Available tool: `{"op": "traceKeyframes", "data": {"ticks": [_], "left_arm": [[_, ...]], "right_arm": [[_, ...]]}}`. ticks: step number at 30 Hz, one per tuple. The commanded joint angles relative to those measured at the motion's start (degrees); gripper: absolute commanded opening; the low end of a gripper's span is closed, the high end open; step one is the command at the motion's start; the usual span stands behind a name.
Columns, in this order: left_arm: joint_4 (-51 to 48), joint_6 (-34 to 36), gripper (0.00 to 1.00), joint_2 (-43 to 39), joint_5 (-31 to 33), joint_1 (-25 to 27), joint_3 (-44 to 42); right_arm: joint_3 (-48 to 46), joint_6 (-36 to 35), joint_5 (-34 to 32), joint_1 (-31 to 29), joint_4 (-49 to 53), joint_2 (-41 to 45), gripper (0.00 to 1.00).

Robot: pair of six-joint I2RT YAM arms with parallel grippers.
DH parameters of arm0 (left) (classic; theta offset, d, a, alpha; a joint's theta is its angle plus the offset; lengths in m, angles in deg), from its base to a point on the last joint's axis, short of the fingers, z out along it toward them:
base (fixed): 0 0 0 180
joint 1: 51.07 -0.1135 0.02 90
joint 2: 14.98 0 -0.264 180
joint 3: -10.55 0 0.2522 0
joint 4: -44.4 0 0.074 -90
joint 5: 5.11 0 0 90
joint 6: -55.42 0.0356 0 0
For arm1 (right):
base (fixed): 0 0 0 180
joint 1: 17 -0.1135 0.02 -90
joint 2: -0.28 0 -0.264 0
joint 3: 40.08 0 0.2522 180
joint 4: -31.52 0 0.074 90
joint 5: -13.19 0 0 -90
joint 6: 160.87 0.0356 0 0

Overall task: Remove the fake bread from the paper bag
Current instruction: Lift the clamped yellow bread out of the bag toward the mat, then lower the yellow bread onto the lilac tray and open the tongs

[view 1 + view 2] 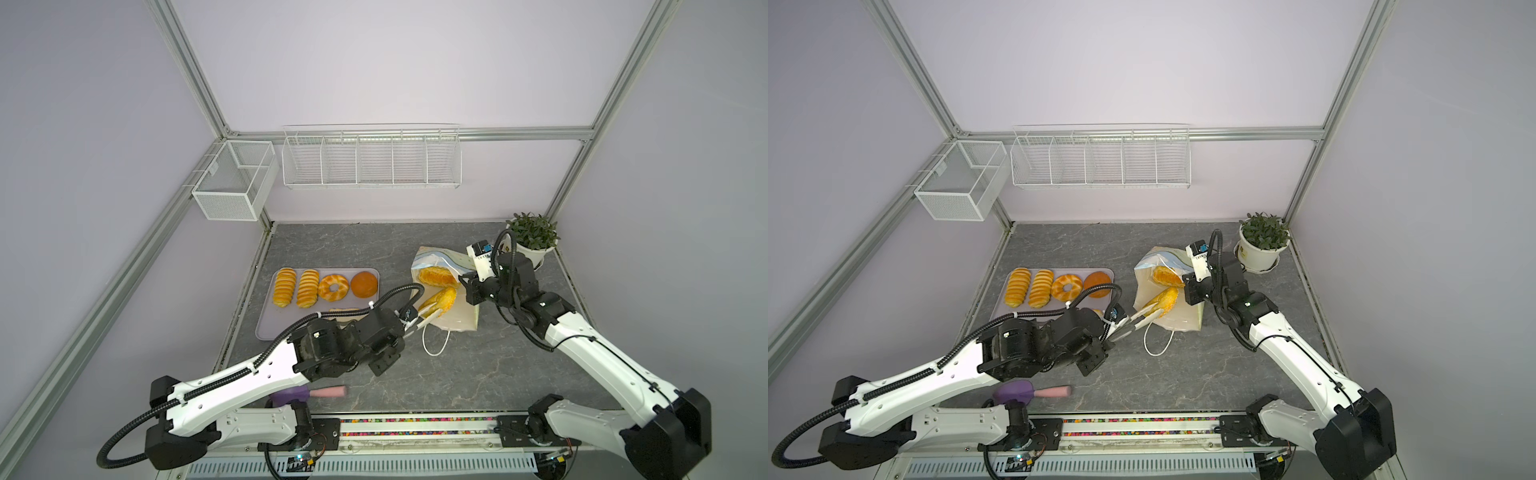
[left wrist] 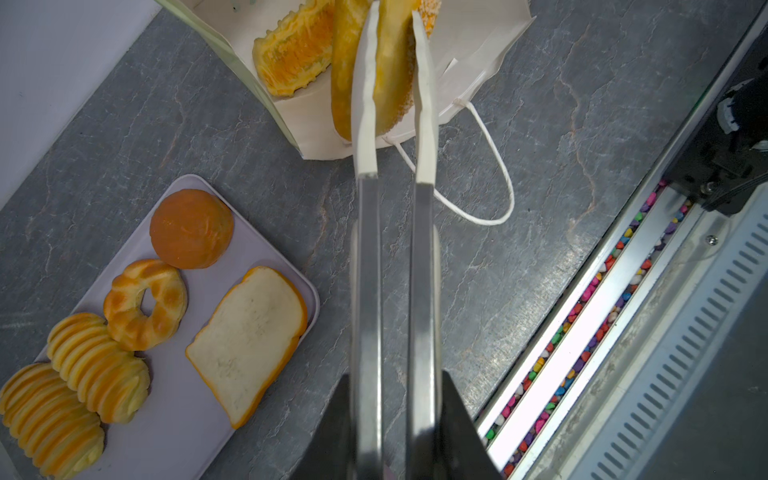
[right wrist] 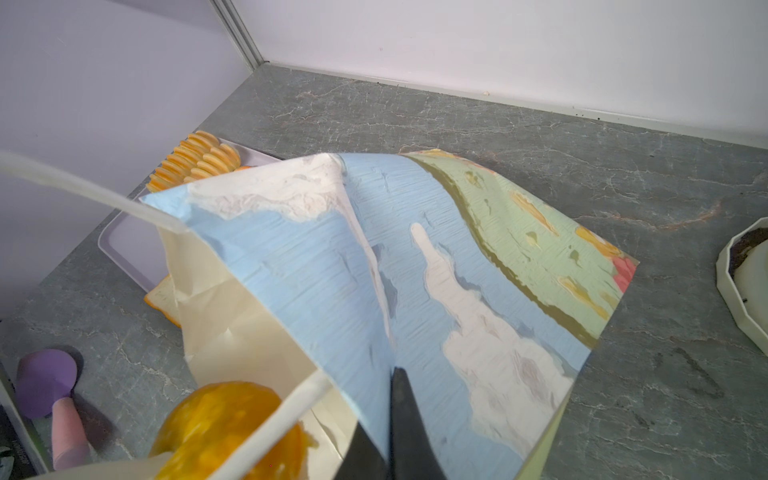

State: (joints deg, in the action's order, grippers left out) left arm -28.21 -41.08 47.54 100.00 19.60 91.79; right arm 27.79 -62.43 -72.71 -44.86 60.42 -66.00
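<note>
Left wrist: left gripper [image 2: 395, 12] near-closed, pinching bread loaf [image 2: 390, 75]; right gripper [image 1: 464, 281] clamped on paper bag [image 3: 415, 270].

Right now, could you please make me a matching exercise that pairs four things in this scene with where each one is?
Things:
1. toast slice
2. long loaf
3. paper bag
4. potted plant

Places or states:
A. at the far right corner of the table
B. lying flat on the lilac tray
C. gripped between the fingers of the left gripper
D. wall pinched by the right gripper

Pairs: 1-B, 2-C, 3-D, 4-A
</note>
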Motion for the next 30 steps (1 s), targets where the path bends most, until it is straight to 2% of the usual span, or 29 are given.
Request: {"op": "traceKeyframes", "data": {"ticks": [1, 10, 14, 19, 22, 27, 30], "left_arm": [[0.20, -4.19, 0.00, -3.88, 0.59, 0.25, -0.42], [-2.82, -15.13, 0.00, -15.96, 6.33, -0.20, -0.52], [-7.06, -20.71, 0.00, -18.64, 6.59, -4.38, -0.57], [-13.75, -26.25, 0.00, -18.30, 5.69, -14.77, -2.13], [-13.41, -27.66, 0.00, -19.01, 3.04, -21.86, -4.33], [-9.39, -29.13, 0.00, -23.03, -9.42, -40.66, -11.17], [-5.69, -31.68, 0.00, -25.87, -15.10, -48.45, -15.97]], "right_arm": [[1.09, 2.08, -1.46, -0.18, 0.39, 0.18, 0.07], [1.53, 3.08, -5.93, -0.17, 3.63, -0.05, 0.07], [1.44, 3.12, -6.16, -0.16, 3.25, -0.69, 0.07], [1.51, 2.76, -5.49, -0.14, 2.55, -1.30, 0.07], [1.27, 2.24, -5.19, -0.15, 2.60, -1.13, 0.07], [0.73, 1.61, -4.70, -0.18, 2.73, -0.61, 0.07], [0.20, 1.66, -4.02, -0.11, 2.32, -0.18, 0.07]]}}
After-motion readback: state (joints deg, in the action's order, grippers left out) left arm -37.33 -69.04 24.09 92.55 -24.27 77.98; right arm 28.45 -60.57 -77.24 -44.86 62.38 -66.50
